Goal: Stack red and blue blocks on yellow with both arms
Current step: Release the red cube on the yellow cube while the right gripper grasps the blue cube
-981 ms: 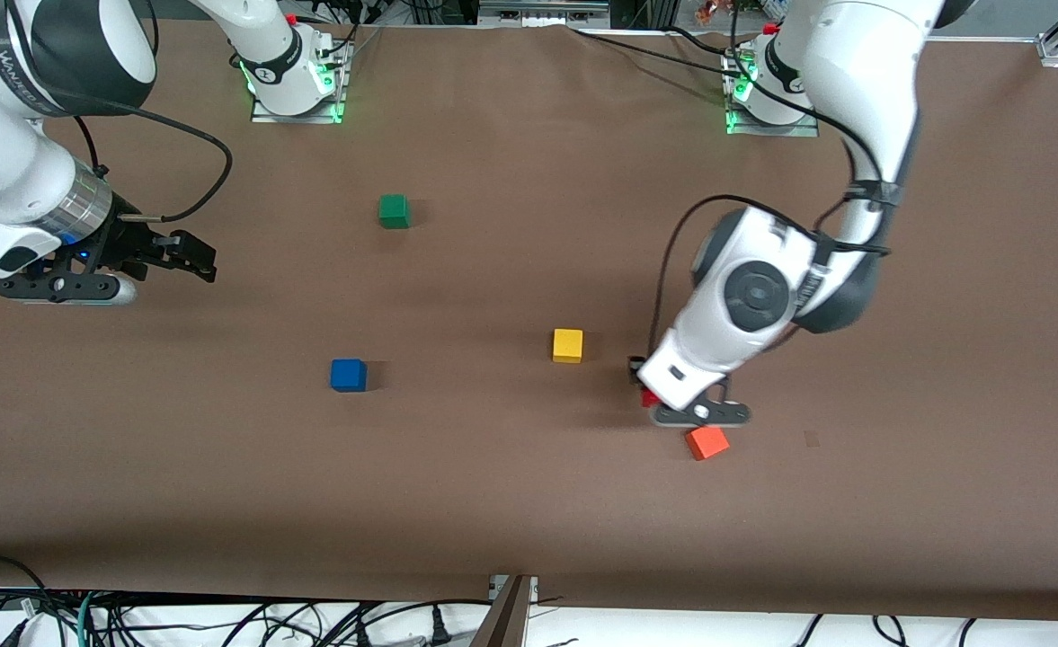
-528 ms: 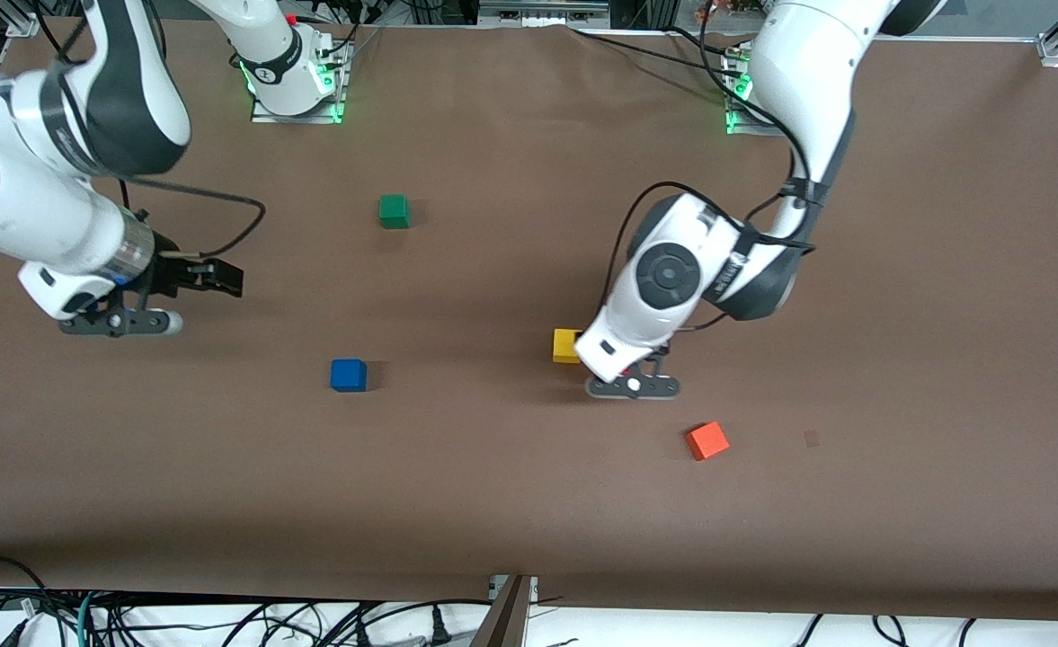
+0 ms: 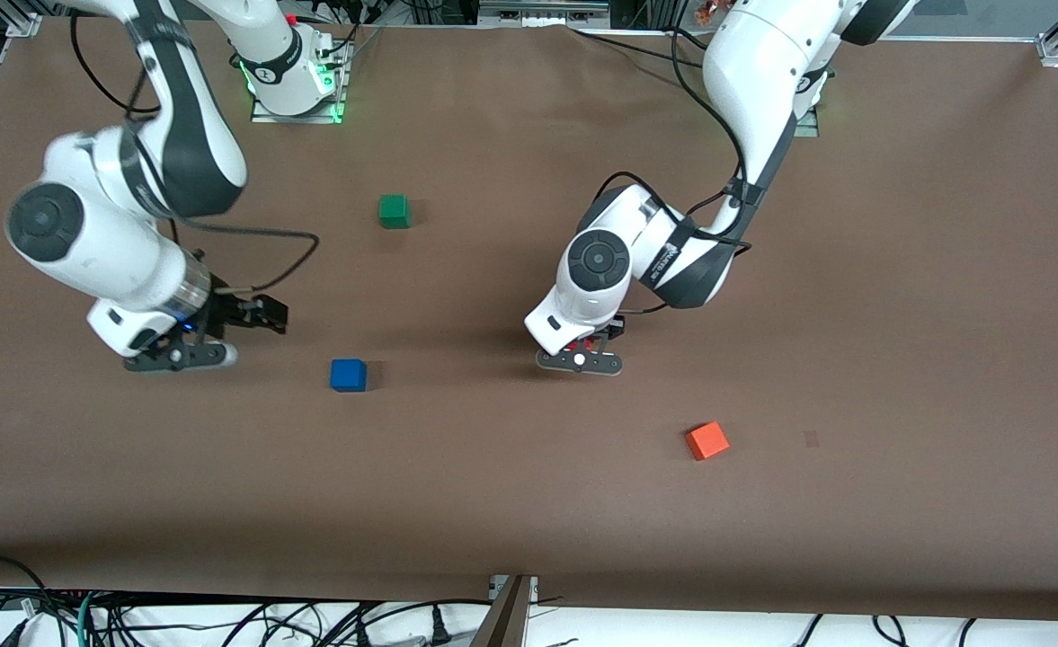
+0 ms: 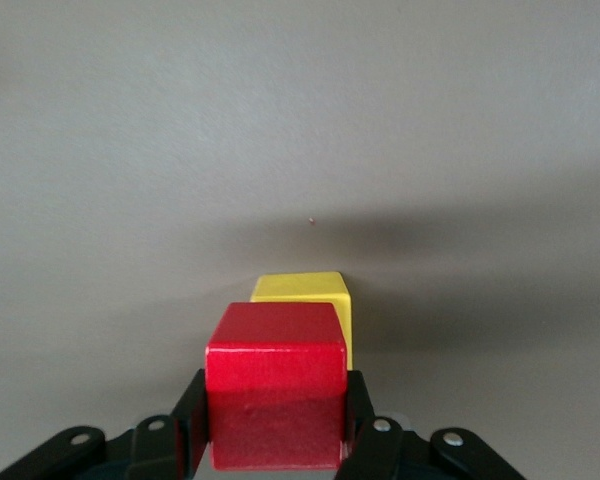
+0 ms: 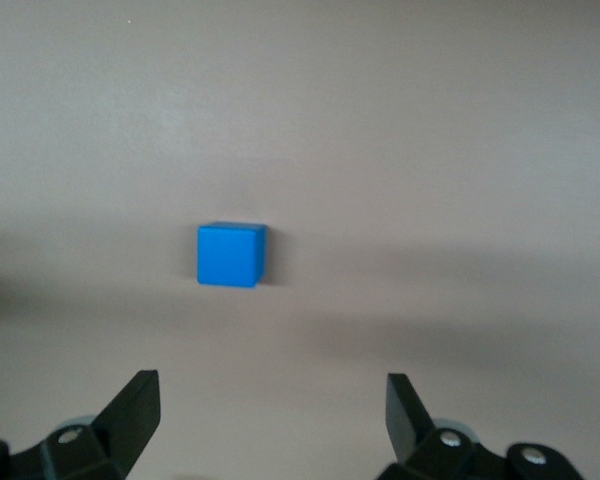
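Observation:
My left gripper is shut on the deep red cube and holds it just above the table, over the yellow cube. The yellow cube shows in the left wrist view, partly covered by the red cube; in the front view it is hidden under the left hand. The blue cube sits alone on the brown table and also shows in the right wrist view. My right gripper is open and empty, above the table beside the blue cube, toward the right arm's end; its jaws stand wide apart.
A green cube sits farther from the front camera than the blue cube. A lighter orange cube lies nearer to the front camera than the left gripper. The brown table bears only these cubes.
My left gripper has carried the red cube from beside the orange cube to over the yellow cube. My right arm has swung in toward the blue cube, still open.

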`<state>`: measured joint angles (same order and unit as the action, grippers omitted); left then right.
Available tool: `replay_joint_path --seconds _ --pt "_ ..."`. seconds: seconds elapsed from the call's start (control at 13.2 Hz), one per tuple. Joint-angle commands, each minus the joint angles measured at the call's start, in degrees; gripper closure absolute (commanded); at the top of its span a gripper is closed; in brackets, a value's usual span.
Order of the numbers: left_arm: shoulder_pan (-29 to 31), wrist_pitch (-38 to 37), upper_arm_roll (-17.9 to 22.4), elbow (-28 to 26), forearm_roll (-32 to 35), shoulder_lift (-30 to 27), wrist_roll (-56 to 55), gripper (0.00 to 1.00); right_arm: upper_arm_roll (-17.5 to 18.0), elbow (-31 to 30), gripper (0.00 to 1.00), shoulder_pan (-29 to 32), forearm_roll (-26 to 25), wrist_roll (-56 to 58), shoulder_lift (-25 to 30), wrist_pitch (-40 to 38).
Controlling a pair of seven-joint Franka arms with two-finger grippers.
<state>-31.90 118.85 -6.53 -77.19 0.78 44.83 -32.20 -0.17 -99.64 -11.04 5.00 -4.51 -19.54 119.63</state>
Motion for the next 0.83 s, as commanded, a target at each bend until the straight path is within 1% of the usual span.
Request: replay_joint_path --seconds 0.0,0.08,0.15,0.23,0.38,0.6,0.75 --pt "-1.3 0.0 1.2 1.8 0.0 1.1 0.2 1.00 0.0 1.6 0.00 -1.5 2.5 0.0 -7.0 7.9" --pt "-1.3 0.5 1.2 1.9 0.0 1.2 0.2 1.00 0.0 2.5 0.01 -2.7 2.7 -0.2 -9.9 12.2" --pt "-1.3 0.5 1.2 1.9 0.0 1.2 0.2 1.00 0.0 4.5 0.01 -3.6 2.7 -1.3 -12.8 14.3" --pt "-1.3 0.6 1.2 1.9 0.0 1.3 0.2 1.00 0.0 5.9 0.01 -4.1 2.6 -3.0 -14.5 14.4" --pt "-1.3 0.6 1.2 1.9 0.0 1.3 0.2 1.00 -0.2 6.0 0.01 -5.3 1.9 -3.9 -16.1 14.8" --pt "-1.3 0.7 1.2 2.7 0.0 1.6 0.2 1.00 -0.4 5.3 0.01 -5.4 1.6 -3.9 -17.7 14.8" --pt "-1.3 0.7 1.3 3.0 0.0 1.9 0.2 1.00 -0.5 5.1 0.04 -5.2 1.6 -3.9 -18.7 14.8"
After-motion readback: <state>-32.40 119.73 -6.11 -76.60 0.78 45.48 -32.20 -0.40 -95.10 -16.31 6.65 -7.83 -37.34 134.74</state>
